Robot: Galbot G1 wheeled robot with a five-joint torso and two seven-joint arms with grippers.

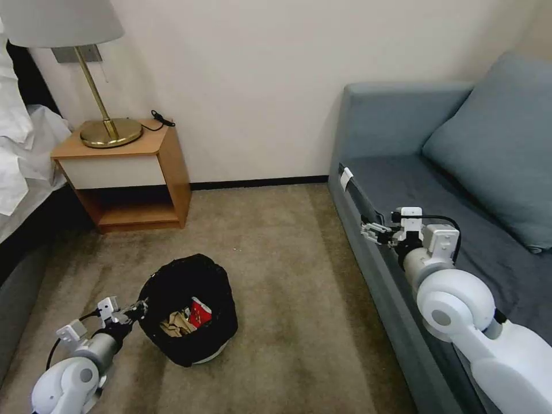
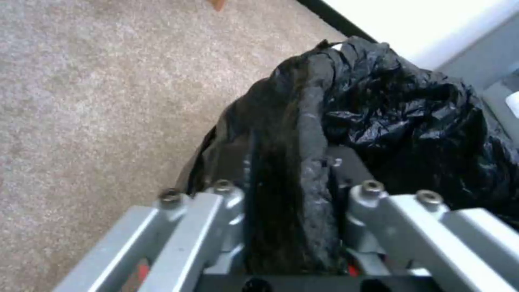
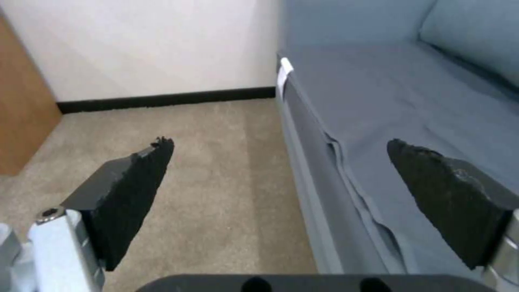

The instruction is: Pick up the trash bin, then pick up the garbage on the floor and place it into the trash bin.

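The trash bin, lined with a crinkly black bag, stands on the carpet at the lower left of the head view. Inside it lie garbage pieces: a red-white snack packet and crumpled brown paper. My left gripper is opening around the bin's near rim; the left wrist view shows the bag-covered rim between the pads. My right gripper hangs over the sofa's front edge, open, its black pads wide apart with nothing between them.
A blue-grey sofa with a cushion runs along the right. A wooden nightstand with a brass lamp stands at the back left beside a bed. Open carpet lies between bin and sofa.
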